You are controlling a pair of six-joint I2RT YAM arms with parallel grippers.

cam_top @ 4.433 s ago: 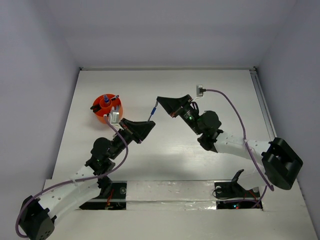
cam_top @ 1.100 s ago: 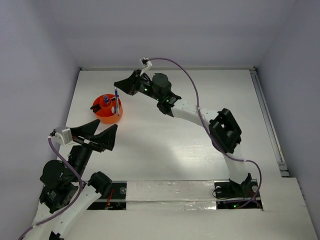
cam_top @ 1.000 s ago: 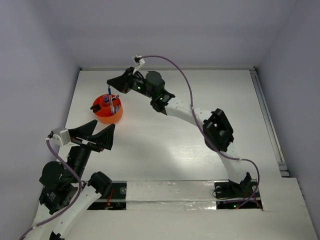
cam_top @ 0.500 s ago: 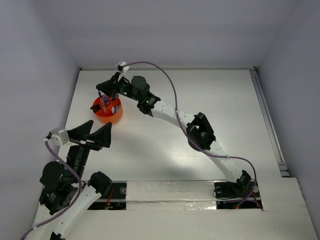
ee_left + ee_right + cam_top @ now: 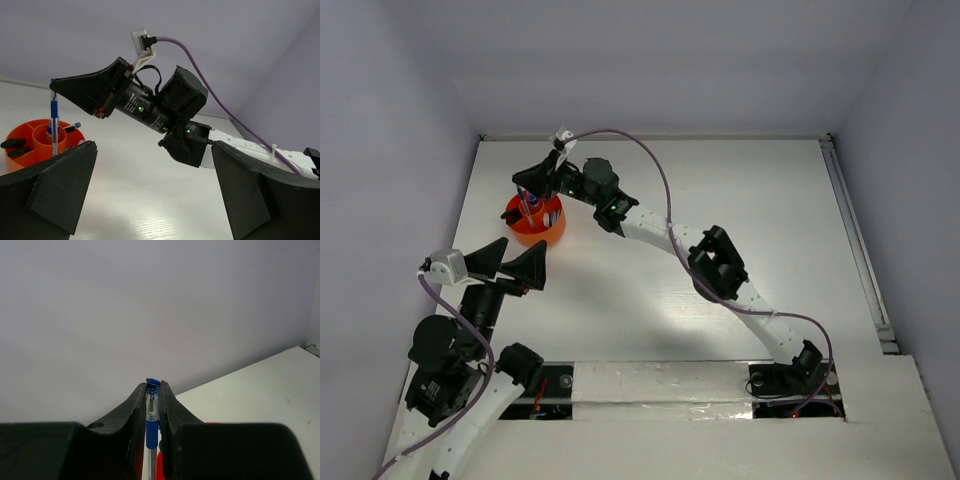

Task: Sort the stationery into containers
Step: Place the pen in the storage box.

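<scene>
Your right end effector (image 5: 152,390) is clamped on the blue pen (image 5: 53,131), holding it upright over the orange cup (image 5: 538,236) at the far left of the bench (image 5: 770,200). The pen's lower end is down by the cup's inner ring; you can't tell which compartment. Other pens (image 5: 15,144) sit inside. Your left end effector (image 5: 150,200) hangs near the cup, fingers wide apart, gripping nothing.
</scene>
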